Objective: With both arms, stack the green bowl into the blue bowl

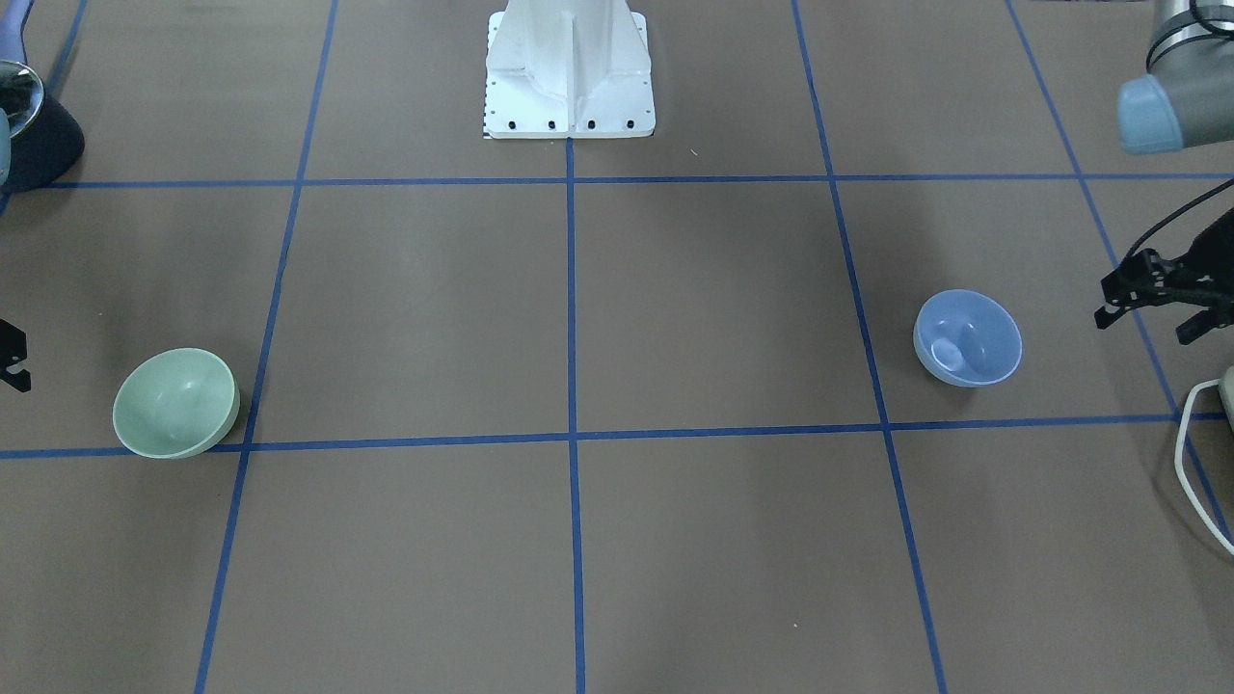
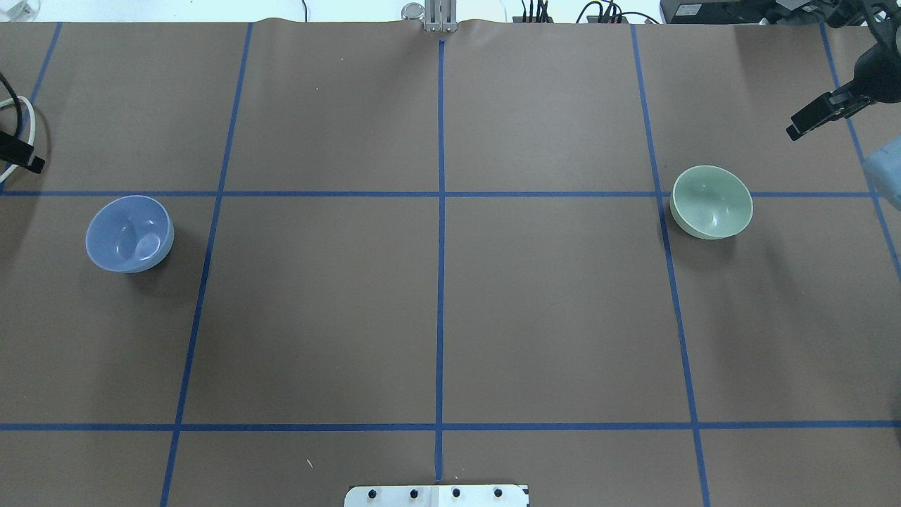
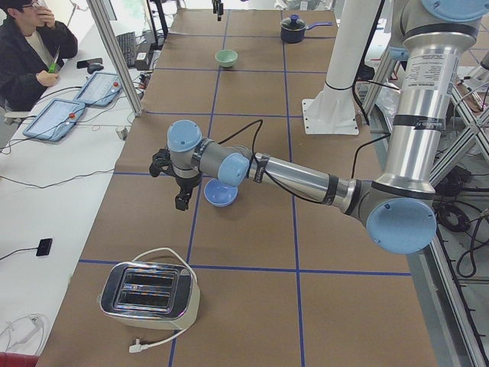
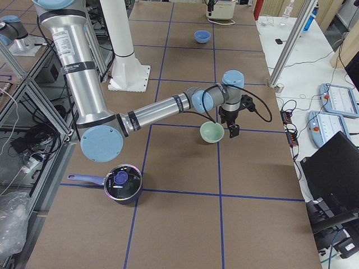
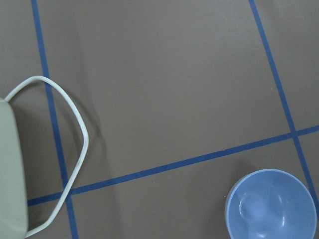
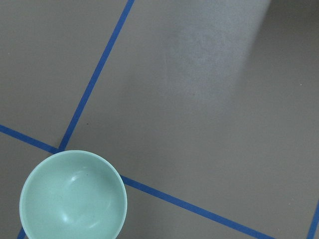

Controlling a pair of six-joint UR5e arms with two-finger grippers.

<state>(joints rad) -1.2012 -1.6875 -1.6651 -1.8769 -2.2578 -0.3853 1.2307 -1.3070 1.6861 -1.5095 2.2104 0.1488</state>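
Left arm (image 3: 306, 180) extended low and near-horizontal, wrist turned down; left end effector (image 1: 1144, 326) with its two prongs spread apart, holding nothing. Right arm (image 4: 157, 109) in matching reach, wrist down; right end effector (image 2: 816, 116) empty, fingers spread apart

The right pincer (image 2: 811, 121) shows only one dark finger from overhead and a mere sliver at the front view's edge, but the right side view shows it spread open. The left pincer (image 1: 1143, 326) runs off that view's other edge. Picture edges also cut the toaster (image 5: 10, 169), the pot (image 1: 48, 145), the blue bowl (image 5: 271, 206) and the green bowl (image 6: 72, 196). In the left side view, the near arm covers part of the blue bowl's rim.
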